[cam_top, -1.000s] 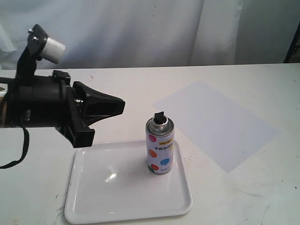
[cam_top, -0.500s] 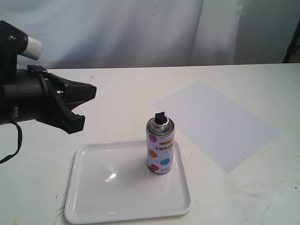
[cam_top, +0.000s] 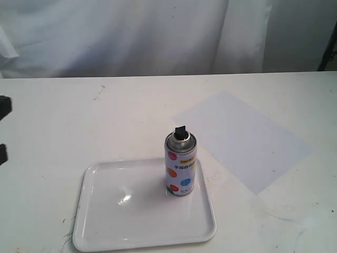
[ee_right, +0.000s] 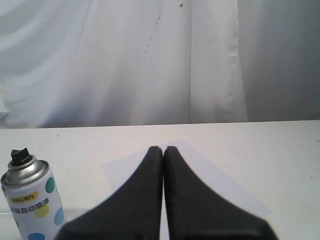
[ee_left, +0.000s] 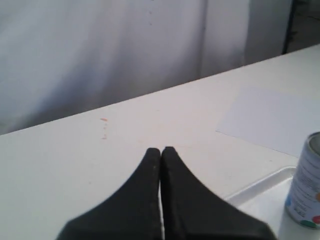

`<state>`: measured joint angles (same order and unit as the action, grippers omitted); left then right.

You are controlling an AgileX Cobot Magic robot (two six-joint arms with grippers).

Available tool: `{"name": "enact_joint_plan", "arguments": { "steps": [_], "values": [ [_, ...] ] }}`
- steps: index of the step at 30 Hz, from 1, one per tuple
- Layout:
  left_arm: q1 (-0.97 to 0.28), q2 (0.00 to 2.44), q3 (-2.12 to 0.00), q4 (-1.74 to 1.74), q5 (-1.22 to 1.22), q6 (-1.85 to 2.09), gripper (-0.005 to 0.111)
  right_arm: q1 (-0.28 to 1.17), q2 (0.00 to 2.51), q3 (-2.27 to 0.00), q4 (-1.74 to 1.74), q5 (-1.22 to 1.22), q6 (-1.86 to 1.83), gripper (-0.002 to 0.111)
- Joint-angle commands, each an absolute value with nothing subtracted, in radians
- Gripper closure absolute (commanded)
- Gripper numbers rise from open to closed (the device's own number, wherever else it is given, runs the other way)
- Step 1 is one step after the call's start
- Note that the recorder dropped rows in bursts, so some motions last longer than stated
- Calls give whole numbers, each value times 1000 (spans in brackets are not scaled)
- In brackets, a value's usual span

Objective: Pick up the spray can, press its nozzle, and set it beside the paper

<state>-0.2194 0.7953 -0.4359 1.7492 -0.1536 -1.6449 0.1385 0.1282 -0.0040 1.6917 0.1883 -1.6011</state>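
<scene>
Above the table, left fingers together

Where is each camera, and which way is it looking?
Exterior: off the arms, looking down at the spray can on the tray and the paper; a sliver of left gripper shows.
Left wrist: behind the shut left gripper, facing curtain, paper, can.
Right wrist: behind the shut right gripper, facing curtain, can, paper.
All three share can and paper.

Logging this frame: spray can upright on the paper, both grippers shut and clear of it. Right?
No. The spray can stands upright on the white tray, not the paper; the exterior view shows it. The left gripper and right gripper are shut and clear of it.
</scene>
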Motion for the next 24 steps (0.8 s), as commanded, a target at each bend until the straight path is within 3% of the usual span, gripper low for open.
{"name": "enact_joint_plan", "arguments": {
  "steps": [1, 10, 24],
  "values": [
    [-78, 639, -372, 1744, -247, -1644, 107, 145, 131, 0, 1718, 189, -1601, 108],
    [49, 483, -302, 1744, -232, -1648, 107, 145, 131, 0, 1720, 189, -1601, 108],
    [54, 370, -208, 1744, -217, -1648, 107, 145, 131, 0, 1720, 189, -1601, 108]
  ]
}}
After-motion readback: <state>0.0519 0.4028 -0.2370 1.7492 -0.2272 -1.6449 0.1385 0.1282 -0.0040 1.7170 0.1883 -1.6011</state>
